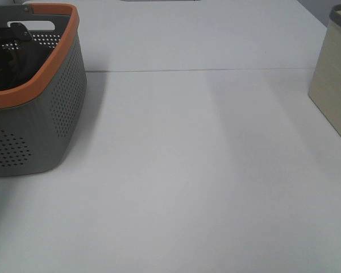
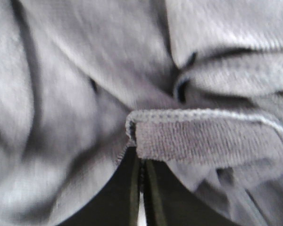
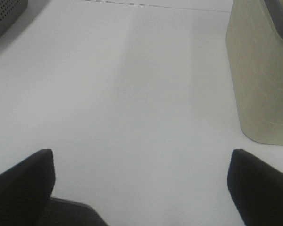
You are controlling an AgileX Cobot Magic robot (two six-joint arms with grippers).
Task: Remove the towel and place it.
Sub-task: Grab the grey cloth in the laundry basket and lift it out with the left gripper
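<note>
The towel (image 2: 108, 70), light grey terry cloth, fills the left wrist view in crumpled folds, with a stitched hem (image 2: 203, 115) running across. My left gripper (image 2: 140, 186) is pressed into it; its two black fingers stand almost together, with a fold of cloth over their tips. In the exterior high view the grey basket with an orange rim (image 1: 51, 85) stands at the far left. Only a dark mass (image 1: 5, 54) shows inside, and I cannot tell the arm from the cloth there. My right gripper (image 3: 141, 181) is open and empty over the white table.
A beige bin (image 1: 334, 85) stands at the right edge of the table and also shows in the right wrist view (image 3: 259, 80). The white table (image 1: 193, 170) stretches between basket and bin. A corner of the basket (image 3: 7, 14) shows in the right wrist view.
</note>
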